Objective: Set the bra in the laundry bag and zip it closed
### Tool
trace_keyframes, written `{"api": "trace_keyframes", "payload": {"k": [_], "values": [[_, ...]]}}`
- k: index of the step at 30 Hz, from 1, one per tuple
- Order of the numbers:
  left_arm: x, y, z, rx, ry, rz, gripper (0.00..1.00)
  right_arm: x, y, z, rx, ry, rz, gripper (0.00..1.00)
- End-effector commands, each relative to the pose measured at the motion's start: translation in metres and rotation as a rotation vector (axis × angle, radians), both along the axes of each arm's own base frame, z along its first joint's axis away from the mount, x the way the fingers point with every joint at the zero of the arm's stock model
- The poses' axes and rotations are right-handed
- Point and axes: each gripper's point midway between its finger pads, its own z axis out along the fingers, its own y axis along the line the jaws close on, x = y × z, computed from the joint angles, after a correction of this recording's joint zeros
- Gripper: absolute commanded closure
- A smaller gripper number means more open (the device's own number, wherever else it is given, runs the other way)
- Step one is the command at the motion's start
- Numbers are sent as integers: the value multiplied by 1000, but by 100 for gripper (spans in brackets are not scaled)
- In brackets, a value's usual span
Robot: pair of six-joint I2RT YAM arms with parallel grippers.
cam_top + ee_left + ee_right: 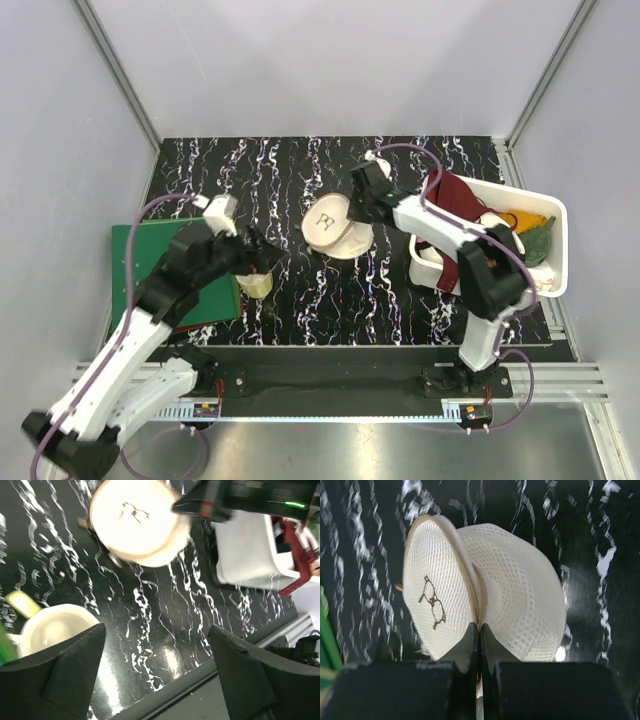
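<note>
Cream mesh laundry bag (335,228): it lies at the middle of the black marbled table (300,170), its two halves parted and the dark mark facing up.
Right claw (479,632): clenched on the bag's zipper rim. In your top view it sits at the bag's 2 o'clock edge, and the seam runs straight between the pinched fingers.
Maroon bra (455,195): draped in the white bin (556,215), at 3 o'clock from the bag and apart from those fingers.
Left claw (156,630): released, with nothing between its fingers. You'll find it at 8 o'clock from the bag, just above the cream-yellow cup (255,284).
</note>
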Motion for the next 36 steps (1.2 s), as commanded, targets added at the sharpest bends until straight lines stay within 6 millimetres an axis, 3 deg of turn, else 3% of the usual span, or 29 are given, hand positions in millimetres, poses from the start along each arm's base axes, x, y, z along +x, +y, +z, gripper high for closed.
{"api": "trace_keyframes", "payload": {"k": [1,2,3,5,8,10,13,20,24,25,27,36], "values": [[20,-35,4,-57,55,-96,17,-38,18,23,140,-71,265,100],[28,-44,-11,-51,108,-100,20,-57,16,6,154,-21,299,96],[31,-50,-17,-48,128,-109,23,-61,17,15,184,-51,313,91],[39,-68,-30,-6,161,-125,25,-77,16,4,223,-36,333,71],[49,-89,-48,63,204,-120,26,-92,13,0,248,-14,332,49],[53,-105,-59,102,225,-121,25,-97,8,0,254,-8,307,49],[61,-115,-71,168,228,-88,25,-103,4,5,262,-7,291,59],[73,-150,-94,307,198,-136,28,-120,-4,15,277,-13,293,52],[81,-155,-121,430,182,-133,38,-126,-11,8,262,8,270,56],[83,-155,-126,451,179,-137,39,-127,-12,5,262,14,267,67],[86,-157,-137,481,184,-141,39,-128,-13,0,253,25,265,74],[91,-172,-159,522,175,-172,32,-126,-13,-15,232,62,254,73]]}}
